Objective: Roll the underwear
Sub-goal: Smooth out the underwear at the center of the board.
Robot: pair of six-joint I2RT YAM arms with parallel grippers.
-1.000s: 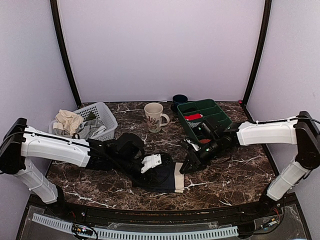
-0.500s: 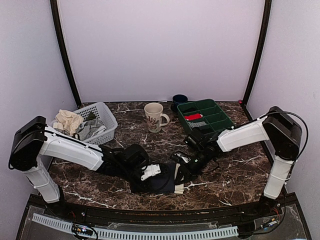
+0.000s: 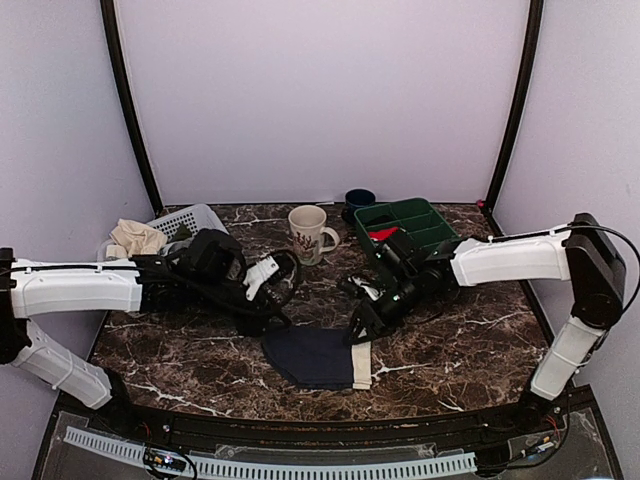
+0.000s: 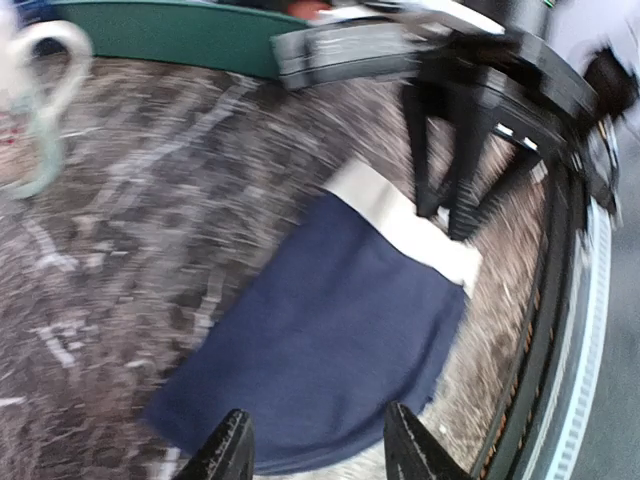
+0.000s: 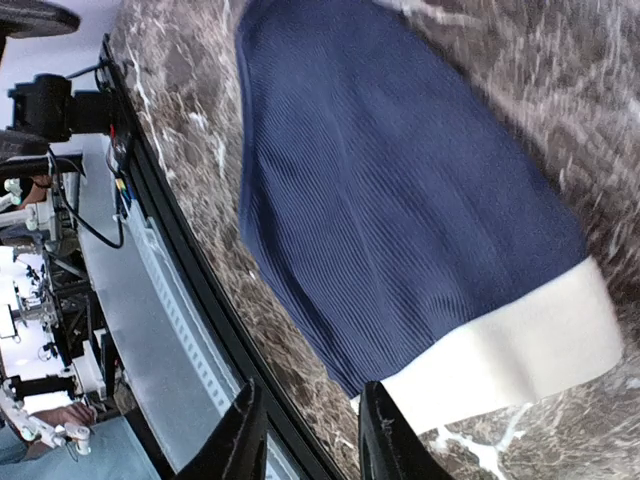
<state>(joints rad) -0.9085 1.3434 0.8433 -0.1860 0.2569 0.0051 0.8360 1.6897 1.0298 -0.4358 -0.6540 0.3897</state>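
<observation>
The underwear (image 3: 318, 356) lies flat near the table's front edge, navy cloth with its cream waistband (image 3: 360, 364) on the right side. My left gripper (image 3: 270, 312) hangs open just above and behind the cloth's left corner, holding nothing. In the left wrist view the underwear (image 4: 330, 330) spreads beyond my open left gripper (image 4: 318, 455). My right gripper (image 3: 358, 328) hovers open over the waistband's far end. In the right wrist view the underwear (image 5: 400, 200) and the waistband (image 5: 510, 350) lie below my empty right gripper (image 5: 310, 440).
A cream mug (image 3: 308, 232) stands behind the underwear, with a dark blue cup (image 3: 359, 199) further back. At the back right is a green tray (image 3: 418, 212) with small rolled bundles. A white basket (image 3: 195, 222) of cloths sits at the back left.
The left gripper has risen further above the underwear. The left arm has pulled back and to the left. The cloth now lies spread flat.
</observation>
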